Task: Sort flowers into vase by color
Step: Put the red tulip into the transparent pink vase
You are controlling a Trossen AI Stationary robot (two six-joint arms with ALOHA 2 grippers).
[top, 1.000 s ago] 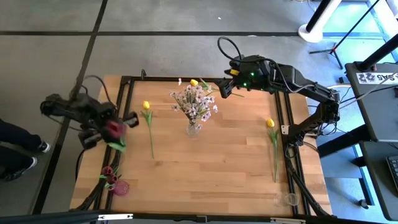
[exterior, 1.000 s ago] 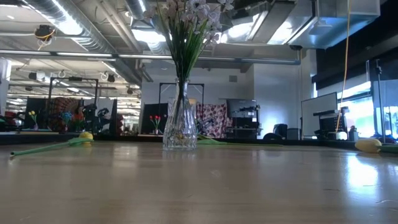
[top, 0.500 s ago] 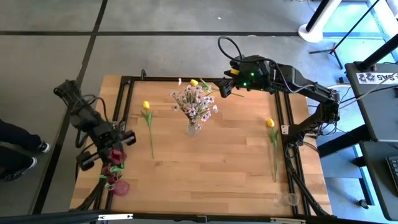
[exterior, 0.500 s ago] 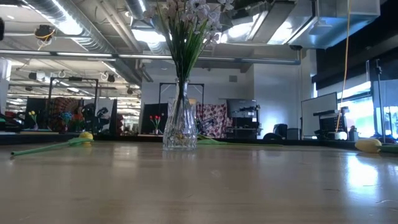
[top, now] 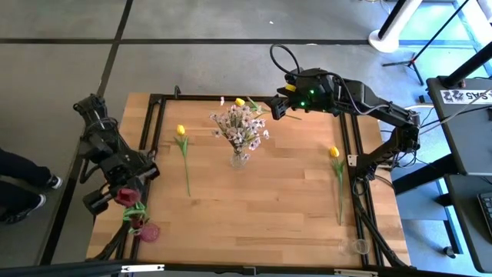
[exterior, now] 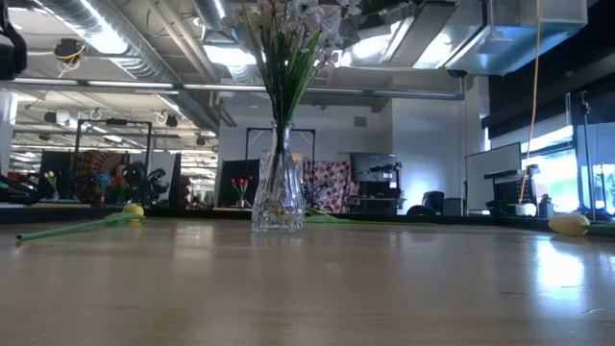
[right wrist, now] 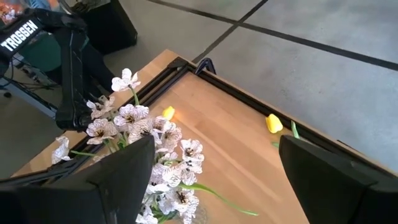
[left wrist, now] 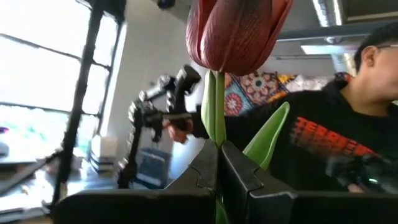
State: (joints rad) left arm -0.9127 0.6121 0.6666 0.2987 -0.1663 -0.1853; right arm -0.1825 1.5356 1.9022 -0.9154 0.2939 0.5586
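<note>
From above, a pale wooden table (top: 254, 200) with a black frame stands on a grey floor marked with dark lines. Near its middle a clear glass vase (top: 239, 159) holds a spray of small white-pink blossoms (top: 242, 127). Yellow tulips lie flat on the wood: one (top: 183, 150) left of the vase, one (top: 337, 173) near the right edge, one (top: 241, 101) at the far edge. The left gripper (top: 127, 192), over the table's left edge, is clenched on a dark red tulip (top: 125, 196), with more red tulips (top: 137, 221) in a small pink vase (top: 150, 231) just below it. The right gripper (top: 275, 108) hangs over the far edge with its fingers spread wide, grasping nothing. From table height, the vase (exterior: 278, 197) stands upright with green stems rising from it, a yellow tulip (exterior: 82, 225) lies to its left, and behind it spreads a large hall with ceiling ducts and strip lights. The left wrist view shows the red bud (left wrist: 233, 31) upright, its green stem pinched between the closed dark fingers (left wrist: 239, 183), and a person in a black shirt with red lettering too blurred to read. The right wrist view looks down past open fingers (right wrist: 333, 180) onto the blossoms (right wrist: 146, 137), and "TROSSEN" is printed in white on the other arm (right wrist: 37, 37).
</note>
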